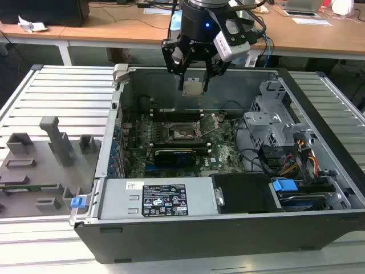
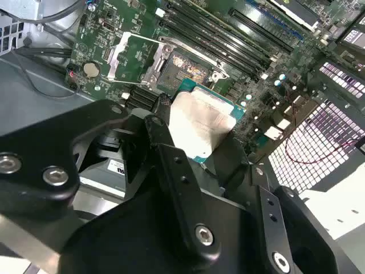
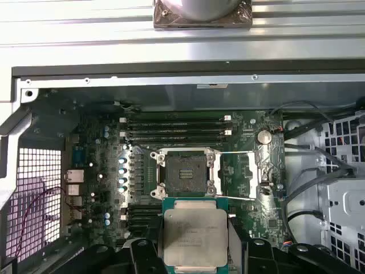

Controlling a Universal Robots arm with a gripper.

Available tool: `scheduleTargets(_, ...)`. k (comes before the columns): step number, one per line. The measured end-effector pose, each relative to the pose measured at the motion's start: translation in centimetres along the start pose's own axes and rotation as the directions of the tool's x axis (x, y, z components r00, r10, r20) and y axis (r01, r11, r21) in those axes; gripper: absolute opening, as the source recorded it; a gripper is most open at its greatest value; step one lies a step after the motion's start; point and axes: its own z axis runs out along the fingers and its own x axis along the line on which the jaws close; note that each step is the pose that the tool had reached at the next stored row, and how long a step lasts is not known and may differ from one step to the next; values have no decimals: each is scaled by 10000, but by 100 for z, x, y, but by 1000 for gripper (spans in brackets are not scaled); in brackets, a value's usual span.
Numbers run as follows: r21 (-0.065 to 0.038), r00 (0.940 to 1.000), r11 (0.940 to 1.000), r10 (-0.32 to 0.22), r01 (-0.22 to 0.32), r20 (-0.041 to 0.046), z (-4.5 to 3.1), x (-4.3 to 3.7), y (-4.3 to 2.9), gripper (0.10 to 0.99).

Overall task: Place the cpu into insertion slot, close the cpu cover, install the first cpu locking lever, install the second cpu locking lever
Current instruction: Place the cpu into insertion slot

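Note:
My gripper (image 1: 193, 85) hangs above the open computer case, shut on the cpu (image 1: 193, 88). The chip is a flat square with a dull silver top, and it shows between the black fingers (image 2: 165, 137) in both wrist views (image 3: 194, 234). Below it on the green motherboard lies the insertion slot (image 3: 185, 174) (image 2: 188, 71) (image 1: 183, 134), a dark square socket with nothing in it. The cpu cover (image 3: 240, 174) (image 2: 132, 56), a thin silvery frame, is swung open and lies beside the socket. The chip is well above the board, apart from the socket.
Long black memory slots (image 3: 177, 128) run beside the socket. A black card (image 1: 177, 154) sits in front of it. A metal drive cage (image 1: 274, 123) and cables fill the exterior view's right, with the power supply (image 1: 162, 200) in front. A grey fixture tray (image 1: 40, 165) lies outside, left.

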Motion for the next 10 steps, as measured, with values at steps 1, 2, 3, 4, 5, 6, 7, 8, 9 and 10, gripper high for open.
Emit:
scheduleTargets(1, -1, 10000, 10000, 0, 0, 0, 0, 0, 0, 541)
scheduleTargets(2, 0, 10000, 10000, 1, -1, 0, 0, 0, 0, 541)
scheduleTargets(3, 0, 10000, 10000, 0, 0, 0, 0, 0, 0, 541)
scheduleTargets(4, 0, 10000, 10000, 1, -1, 0, 0, 0, 0, 541)
scheduleTargets(5, 0, 10000, 10000, 9, -9, 0, 0, 0, 0, 541)
scheduleTargets(6, -1, 10000, 10000, 28, -28, 2, 0, 0, 0, 541)
scheduleTargets(7, -2, 10000, 10000, 71, -71, 6, 0, 0, 0, 541)
scheduleTargets(8, -2, 9999, 9999, 104, -104, 9, 0, -1, 0, 541)
scheduleTargets(9, -3, 9999, 9999, 133, -133, 12, 0, 0, 0, 541)
scheduleTargets(10, -4, 9998, 9998, 183, -183, 17, 0, 0, 0, 541)
